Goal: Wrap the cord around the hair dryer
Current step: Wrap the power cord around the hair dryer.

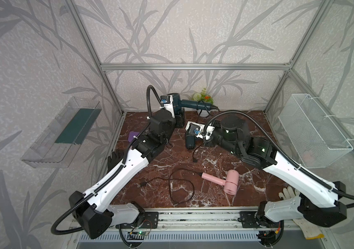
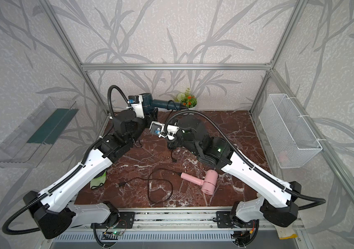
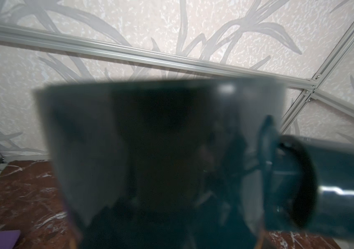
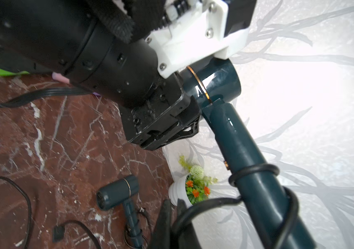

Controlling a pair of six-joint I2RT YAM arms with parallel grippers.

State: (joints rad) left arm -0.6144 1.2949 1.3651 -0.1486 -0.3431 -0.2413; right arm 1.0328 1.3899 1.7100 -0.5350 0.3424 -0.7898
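Note:
A dark teal hair dryer (image 1: 190, 104) (image 2: 161, 103) is held in the air near the back wall, handle pointing right. My left gripper (image 4: 193, 101) is shut on its head, which fills the left wrist view as a dark blur (image 3: 161, 151). The black cord (image 4: 255, 170) circles the handle (image 4: 243, 146) in two loops. From there it runs to my right gripper (image 4: 173, 215), whose fingers are shut on it just below the handle, in front of the flower pot. In both top views the right fingertips are hidden.
On the table lie a second teal dryer (image 4: 118, 191) (image 1: 190, 141) and a pink dryer (image 1: 230, 182) with a looped cord (image 1: 180, 187). A flower pot (image 1: 203, 100) stands at the back. A wire basket (image 1: 314, 131) hangs right, a clear bin (image 1: 64, 129) left. A purple pad (image 1: 133, 135) lies behind the left arm.

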